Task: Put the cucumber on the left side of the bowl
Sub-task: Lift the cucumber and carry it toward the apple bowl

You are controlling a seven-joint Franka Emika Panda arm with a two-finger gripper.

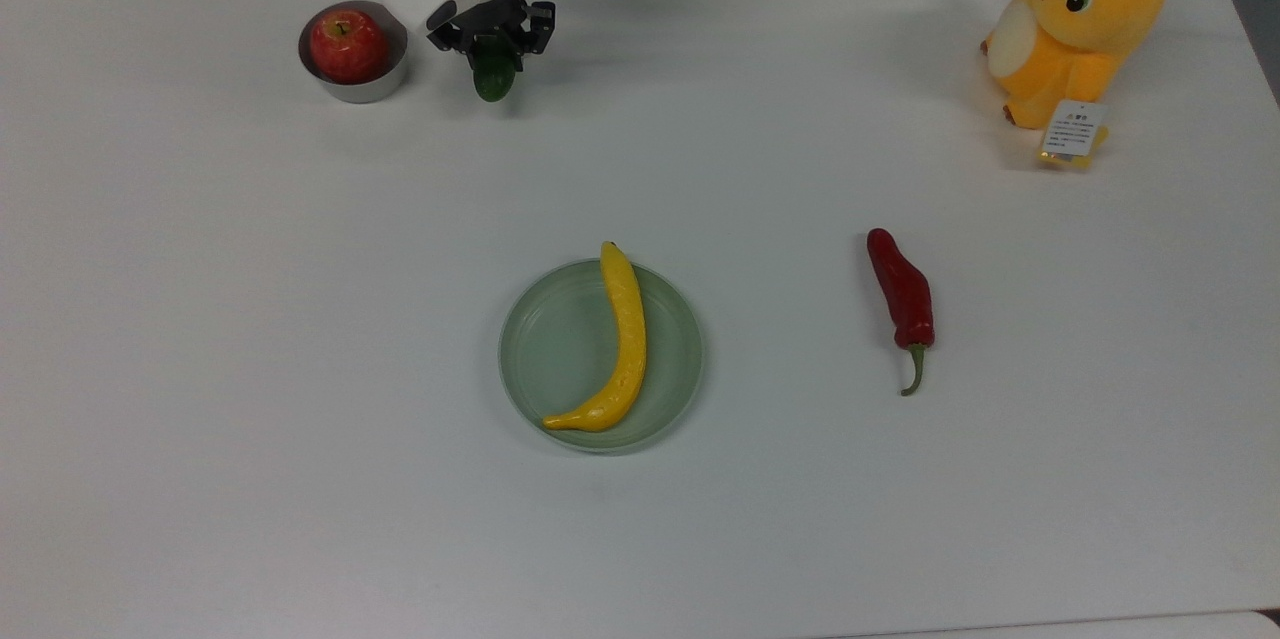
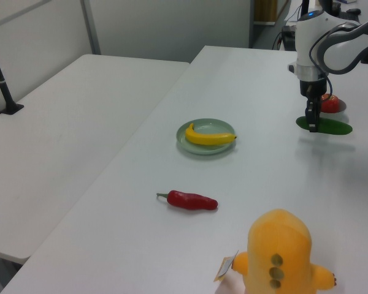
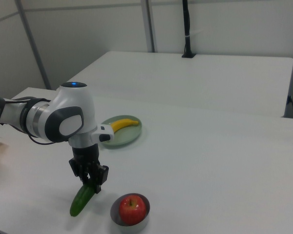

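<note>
The dark green cucumber (image 1: 492,81) lies low over the table just to the top view's right of the small metal bowl (image 1: 362,91), with a gap between them. A red apple (image 1: 347,45) fills the bowl. My gripper (image 1: 493,54) points down and is shut on the cucumber's far end. In the right view the cucumber (image 3: 82,200) slants down from the gripper (image 3: 94,187) toward the table, to the right view's left of the bowl (image 3: 114,211). The left view has the cucumber (image 2: 332,127) stretching toward the left view's right from the gripper (image 2: 311,125), in front of the apple (image 2: 329,104).
A pale green plate (image 1: 545,349) with a yellow banana (image 1: 622,339) sits mid-table. A red chili (image 1: 902,294) lies to the top view's right of it. An orange plush toy (image 1: 1080,19) stands at the top view's far right corner. The table edge runs just behind the bowl.
</note>
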